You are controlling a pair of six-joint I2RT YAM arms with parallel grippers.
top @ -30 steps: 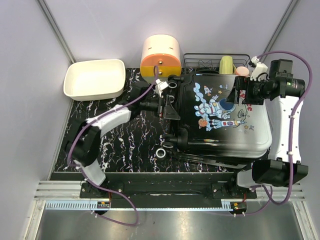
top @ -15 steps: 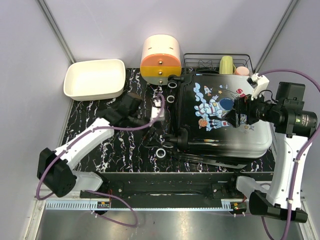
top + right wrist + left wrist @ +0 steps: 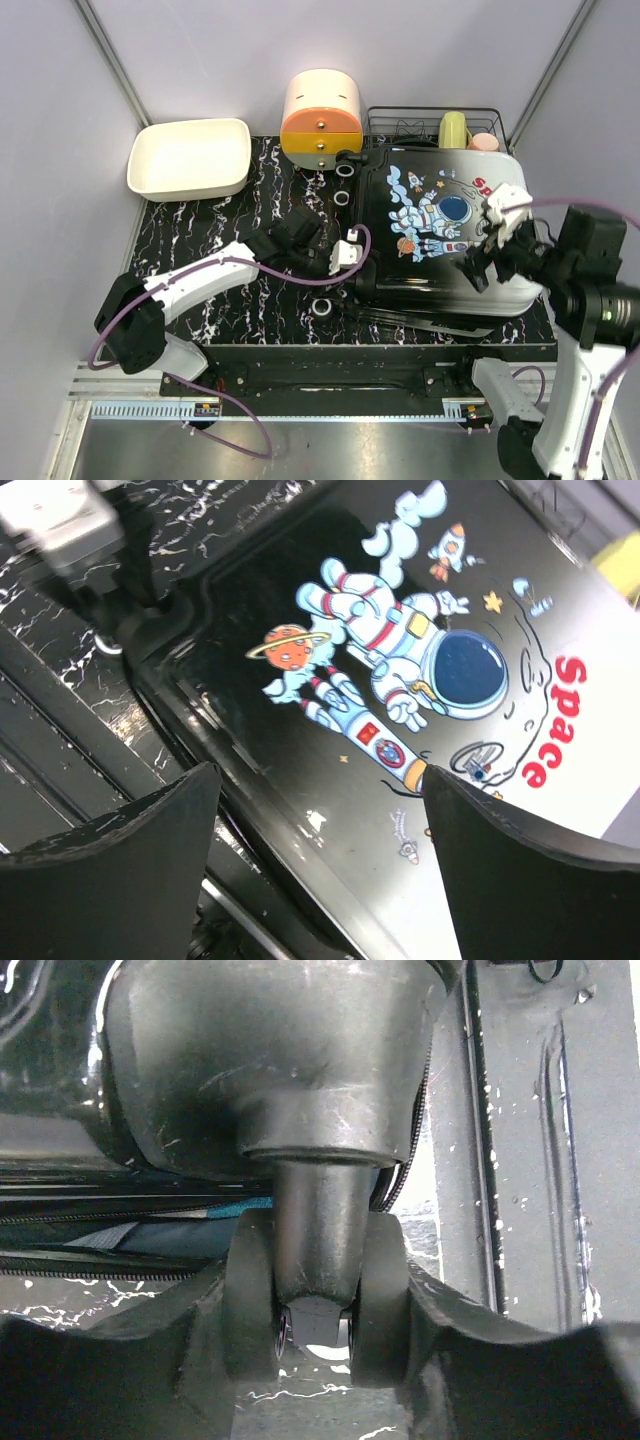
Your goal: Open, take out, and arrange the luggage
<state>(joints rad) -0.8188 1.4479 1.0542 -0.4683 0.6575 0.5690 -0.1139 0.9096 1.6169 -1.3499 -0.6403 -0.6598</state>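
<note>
Opening step imo: left gripper (image 3: 318,1305) pinching the luggage (image 3: 440,250) by its near-left wheel, right gripper (image 3: 320,790) gaping over the lid, which needs lifting next.

The luggage (image 3: 440,235) lies flat on the dark marbled surface (image 3: 270,190), astronaut print and red lettering facing up. The left gripper (image 3: 350,268) sits at the luggage's near left corner, beside a wheel. The right gripper (image 3: 478,268) hangs over the luggage's near right part. A cream-and-orange box (image 3: 321,115) stands at its far left corner, a wire rack (image 3: 420,109) behind it, and a white tray (image 3: 188,192) well to its left.
</note>
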